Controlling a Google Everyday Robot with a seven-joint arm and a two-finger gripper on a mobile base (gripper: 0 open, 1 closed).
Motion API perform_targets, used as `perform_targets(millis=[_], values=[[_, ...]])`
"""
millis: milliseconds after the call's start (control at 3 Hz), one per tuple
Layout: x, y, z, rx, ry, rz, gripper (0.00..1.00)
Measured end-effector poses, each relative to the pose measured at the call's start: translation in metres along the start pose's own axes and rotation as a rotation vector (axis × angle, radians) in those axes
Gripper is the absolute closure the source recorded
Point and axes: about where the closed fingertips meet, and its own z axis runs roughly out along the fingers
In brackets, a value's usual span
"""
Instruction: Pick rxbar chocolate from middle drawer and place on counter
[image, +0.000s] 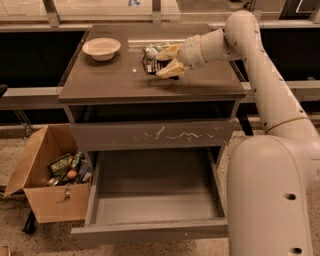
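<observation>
My gripper (161, 62) is over the back middle of the counter (110, 80), reaching in from the right. Its tan fingers (169, 70) are opening around the rxbar chocolate (149, 66), a small black wrapped bar at the fingertips, low over the counter or touching it. The middle drawer (150, 231) is pulled out below, and its grey box shows nothing inside.
A silver-green drink can (152, 50) lies just behind the bar. A white bowl (101, 48) sits at the counter's back left. The scratched upper drawer front (155, 134) is shut. A cardboard box (42, 200) with snacks stands on the floor at left.
</observation>
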Motion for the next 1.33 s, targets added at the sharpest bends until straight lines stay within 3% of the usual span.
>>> perform_targets(millis=[333, 667, 1333], values=[[0.0015, -0.0059, -0.0024, 0.016, -0.003, -0.003, 0.28], [0.0015, -0.0059, -0.0024, 0.016, -0.003, -0.003, 0.05], [-0.0046, -0.0055, -0.0115, 0.023, -0.057, -0.005, 0.0]])
